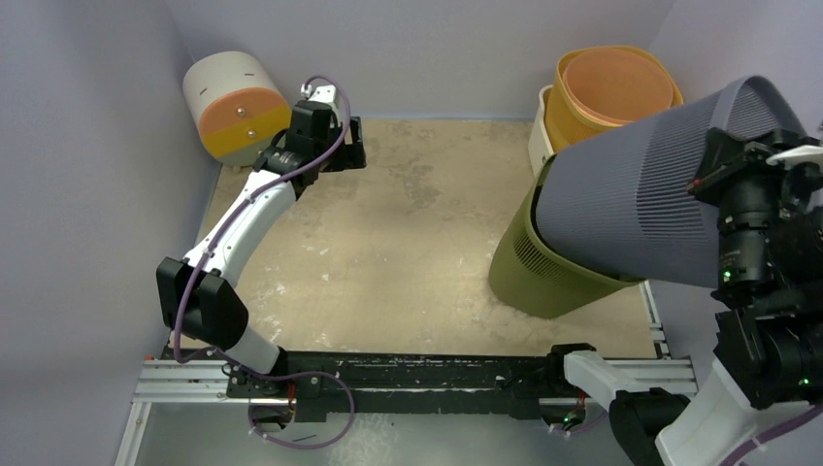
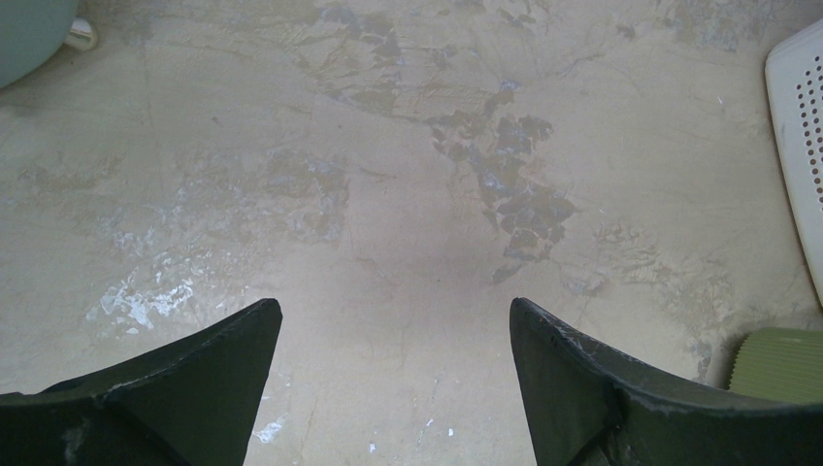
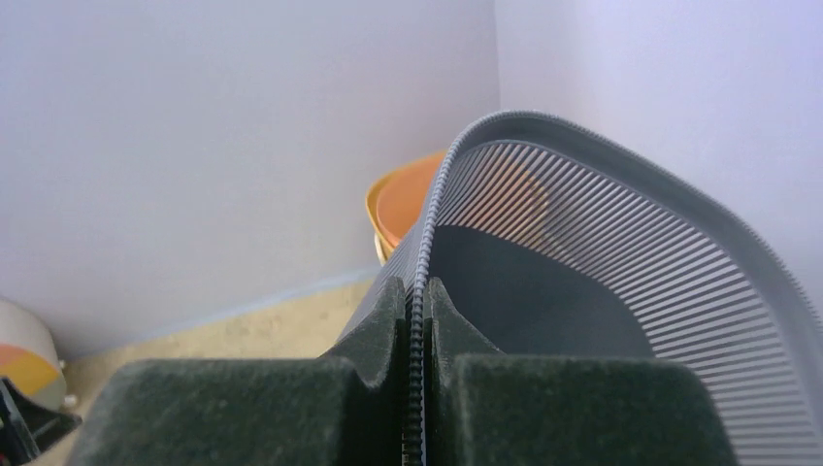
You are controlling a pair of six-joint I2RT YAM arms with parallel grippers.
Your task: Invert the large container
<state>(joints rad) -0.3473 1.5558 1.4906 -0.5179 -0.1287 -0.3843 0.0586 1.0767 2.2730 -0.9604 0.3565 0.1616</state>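
Note:
The large container (image 1: 631, 204) is a grey ribbed bin, held in the air at the right and tipped on its side, with its mouth toward the right arm. My right gripper (image 3: 417, 301) is shut on its thin rim, one finger inside and one outside. The right wrist view looks into the bin's ribbed inner wall (image 3: 621, 282). In the top view the right gripper (image 1: 716, 165) sits at the bin's rim, mostly hidden by the wrist. My left gripper (image 1: 354, 146) hovers at the far left, open and holding nothing, over bare tabletop (image 2: 393, 306).
An olive green bin (image 1: 543, 272) stands under the lifted grey one. Behind it are a yellow bin with an orange inside (image 1: 611, 87) and a white perforated basket (image 1: 539, 126). A white and orange container (image 1: 238, 107) lies on its side at the far left, next to the left gripper.

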